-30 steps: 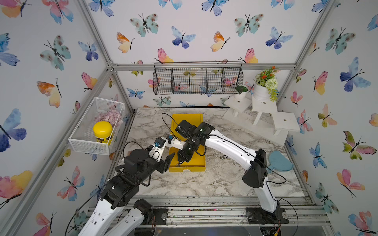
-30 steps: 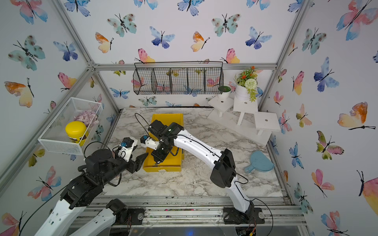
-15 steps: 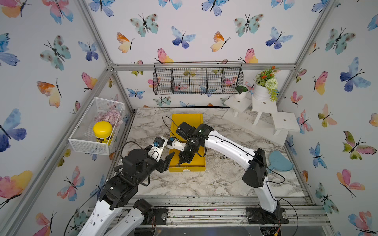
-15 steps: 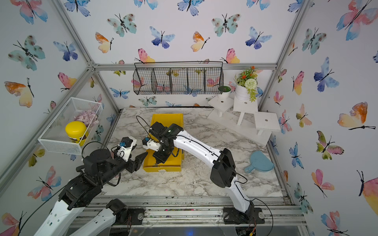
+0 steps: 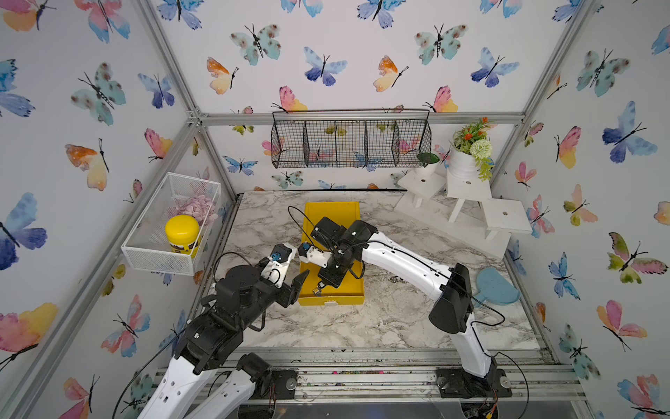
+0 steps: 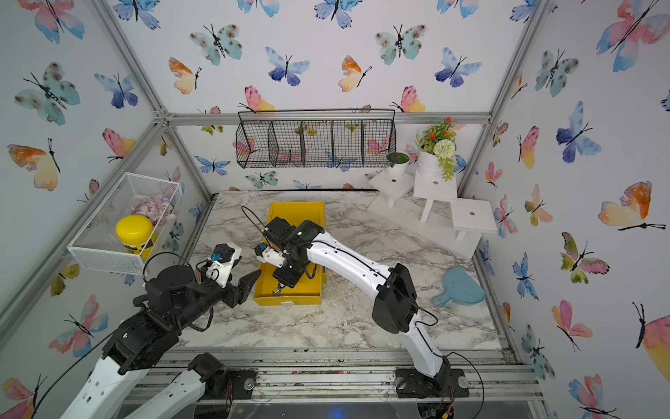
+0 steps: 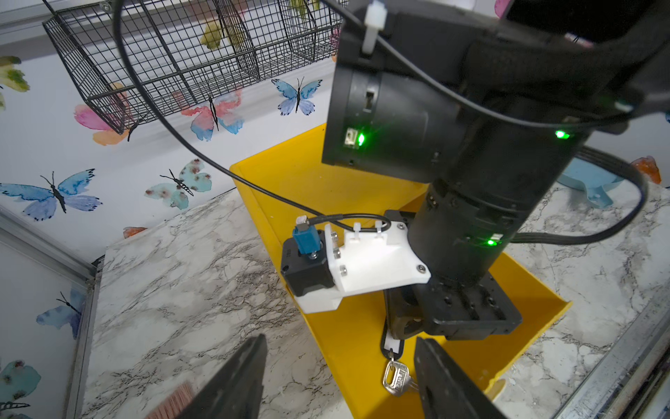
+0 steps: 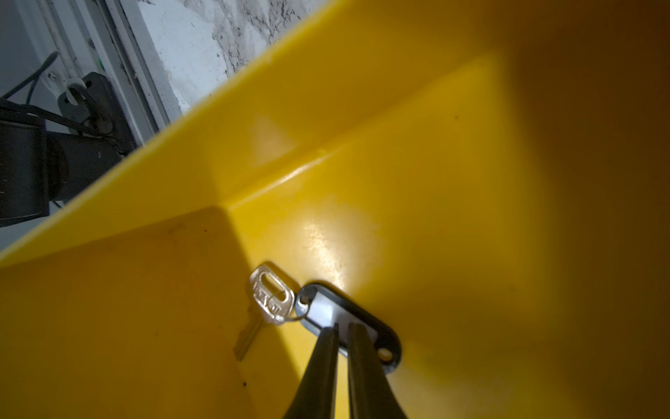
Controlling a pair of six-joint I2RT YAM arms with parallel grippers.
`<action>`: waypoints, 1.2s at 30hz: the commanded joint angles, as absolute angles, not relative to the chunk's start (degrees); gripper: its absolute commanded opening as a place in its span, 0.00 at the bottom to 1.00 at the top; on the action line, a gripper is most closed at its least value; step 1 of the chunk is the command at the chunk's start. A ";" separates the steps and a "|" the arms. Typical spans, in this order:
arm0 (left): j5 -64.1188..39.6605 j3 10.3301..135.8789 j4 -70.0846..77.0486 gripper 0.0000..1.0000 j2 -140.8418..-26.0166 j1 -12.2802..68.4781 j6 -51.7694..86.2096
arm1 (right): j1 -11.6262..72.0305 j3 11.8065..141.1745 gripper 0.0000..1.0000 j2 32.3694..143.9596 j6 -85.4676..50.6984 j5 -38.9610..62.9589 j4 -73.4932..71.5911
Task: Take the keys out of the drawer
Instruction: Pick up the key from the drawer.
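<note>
Keys: one bunch, the keys [image 8: 272, 298] on a black tag [image 8: 324, 309], lies on the floor of the yellow drawer [image 5: 331, 212], near its front wall. It is not out yet.
Right end effector [image 8: 342, 332]: fingers shut just above the black tag, not gripping it.
Left end effector [image 7: 339, 359]: fingers wide apart, holding nothing, just beside the drawer.
Done: this bunch is not grabbed yet. I see no other keys in the drawer, though the arm hides part of it.
Left: grab this bunch, lift it over the wall and put it on the bench [image 5: 380, 319].
</note>
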State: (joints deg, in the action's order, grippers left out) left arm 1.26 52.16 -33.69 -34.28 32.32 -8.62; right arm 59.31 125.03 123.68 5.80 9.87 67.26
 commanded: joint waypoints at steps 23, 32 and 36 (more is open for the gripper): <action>1.60 53.24 -33.29 0.70 -33.84 32.08 -9.91 | 59.41 129.39 0.28 121.41 6.67 5.01 64.65; 0.37 53.17 -33.40 0.70 -33.77 32.08 -10.93 | 59.41 121.81 0.42 117.21 13.58 6.44 62.14; -0.55 53.03 -33.40 0.70 -33.93 32.08 -11.26 | 59.50 117.90 0.44 115.37 17.83 6.09 59.36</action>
